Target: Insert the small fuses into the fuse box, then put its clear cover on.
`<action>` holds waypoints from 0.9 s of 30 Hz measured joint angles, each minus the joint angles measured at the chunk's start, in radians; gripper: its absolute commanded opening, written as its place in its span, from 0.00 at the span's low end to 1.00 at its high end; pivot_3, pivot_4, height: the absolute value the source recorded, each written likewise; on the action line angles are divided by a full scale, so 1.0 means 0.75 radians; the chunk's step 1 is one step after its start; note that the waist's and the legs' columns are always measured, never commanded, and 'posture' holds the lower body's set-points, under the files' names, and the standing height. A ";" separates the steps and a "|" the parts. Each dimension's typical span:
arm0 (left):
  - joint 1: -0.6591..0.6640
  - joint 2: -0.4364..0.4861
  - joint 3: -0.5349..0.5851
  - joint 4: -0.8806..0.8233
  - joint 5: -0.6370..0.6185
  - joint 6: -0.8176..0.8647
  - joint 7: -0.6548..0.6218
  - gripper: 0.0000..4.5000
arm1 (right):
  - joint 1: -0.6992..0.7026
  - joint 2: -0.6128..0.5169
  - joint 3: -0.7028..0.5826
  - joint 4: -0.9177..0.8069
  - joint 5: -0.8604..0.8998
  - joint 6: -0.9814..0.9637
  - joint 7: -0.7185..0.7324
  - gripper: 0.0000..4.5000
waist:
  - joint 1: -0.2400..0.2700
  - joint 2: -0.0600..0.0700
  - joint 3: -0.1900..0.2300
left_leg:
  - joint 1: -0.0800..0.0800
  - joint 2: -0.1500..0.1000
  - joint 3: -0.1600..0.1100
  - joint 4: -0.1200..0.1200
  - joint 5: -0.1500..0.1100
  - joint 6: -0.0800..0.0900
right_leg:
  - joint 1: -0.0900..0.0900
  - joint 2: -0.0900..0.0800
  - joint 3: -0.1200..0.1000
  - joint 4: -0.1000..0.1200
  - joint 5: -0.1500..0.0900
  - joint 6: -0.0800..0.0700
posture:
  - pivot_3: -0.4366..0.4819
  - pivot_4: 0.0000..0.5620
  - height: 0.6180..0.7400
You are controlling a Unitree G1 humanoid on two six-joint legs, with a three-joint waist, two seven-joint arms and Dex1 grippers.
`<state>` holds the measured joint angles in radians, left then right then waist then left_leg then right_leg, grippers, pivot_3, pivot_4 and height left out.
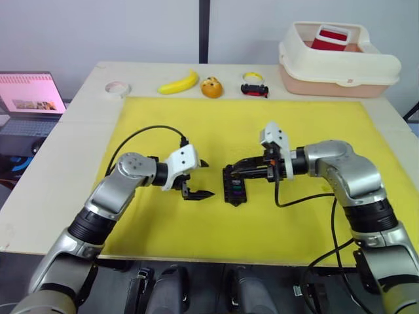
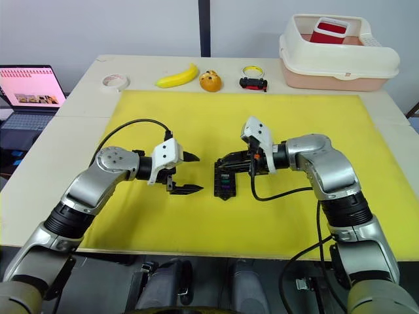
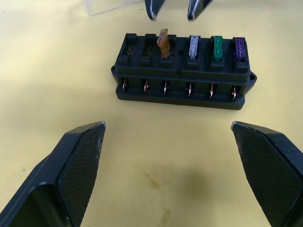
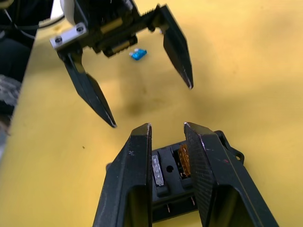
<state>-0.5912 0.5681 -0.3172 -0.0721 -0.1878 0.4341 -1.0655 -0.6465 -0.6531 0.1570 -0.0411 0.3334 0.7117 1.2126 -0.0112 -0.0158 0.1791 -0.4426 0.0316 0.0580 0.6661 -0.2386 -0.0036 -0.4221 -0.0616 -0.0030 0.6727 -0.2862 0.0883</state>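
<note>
Fuse box (image 3: 183,71) placed mid yellow mat (image 1: 196,118), between grippers. Three fuses seated: grey (image 3: 193,47), green (image 3: 217,47), purple (image 3: 239,48); amber one tilted, not fully in. One blue fuse (image 4: 137,54) left loose on mat. Clear cover (image 3: 106,5) cut off at frame edge. Left gripper (image 1: 200,178) spread wide, nothing held. Right gripper (image 4: 166,137) held slightly parted over box, nothing grasped.

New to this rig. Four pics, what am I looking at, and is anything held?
A two-armed humanoid robot works over a yellow mat. The two wide pictures come from its head camera; the two close ones from cameras on its wrists. Between the arms lies a black fuse box with amber, grey, green and purple fuses in it. A blue fuse lies loose on the mat, and a clear cover sits beyond the box. The left gripper is open and holds nothing. The right gripper, fingers slightly apart, hovers over the amber fuse, also holding nothing.
</note>
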 measured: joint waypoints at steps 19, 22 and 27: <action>0.000 0.000 0.000 -0.010 0.000 0.020 0.001 1.00 | -0.020 0.000 0.038 0.147 -0.022 -0.092 -0.013 0.14 | 0.000 0.000 0.000 | 0.000 0.000 0.000 0.000 0.000 0.000 | 0.000 0.000 0.000 0.000 0.000 0.000 | 0.48 0.27 1.00; 0.001 0.000 0.000 -0.010 0.000 0.021 0.001 1.00 | -0.025 -0.001 0.039 0.151 -0.019 -0.088 -0.003 0.02 | 0.000 0.000 0.000 | 0.000 0.000 0.000 0.000 0.000 0.000 | 0.000 0.000 0.000 0.000 0.000 0.000 | 0.48 0.27 1.00; 0.001 0.000 0.000 -0.011 0.000 0.021 0.001 1.00 | -0.025 -0.020 0.039 0.151 -0.019 -0.083 0.015 0.02 | 0.000 0.000 0.000 | 0.000 0.000 0.000 0.000 0.000 0.000 | 0.000 0.000 0.000 0.000 0.000 0.000 | 0.48 0.27 1.00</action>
<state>-0.5908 0.5679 -0.3173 -0.0802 -0.1878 0.4502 -1.0650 -0.6651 -0.6682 0.1863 0.0724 0.3195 0.6492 1.2235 -0.0108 -0.0158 0.1791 -0.4426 0.0317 0.0581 0.6662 -0.2386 -0.0037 -0.4221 -0.0616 -0.0030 0.6727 -0.2862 0.0883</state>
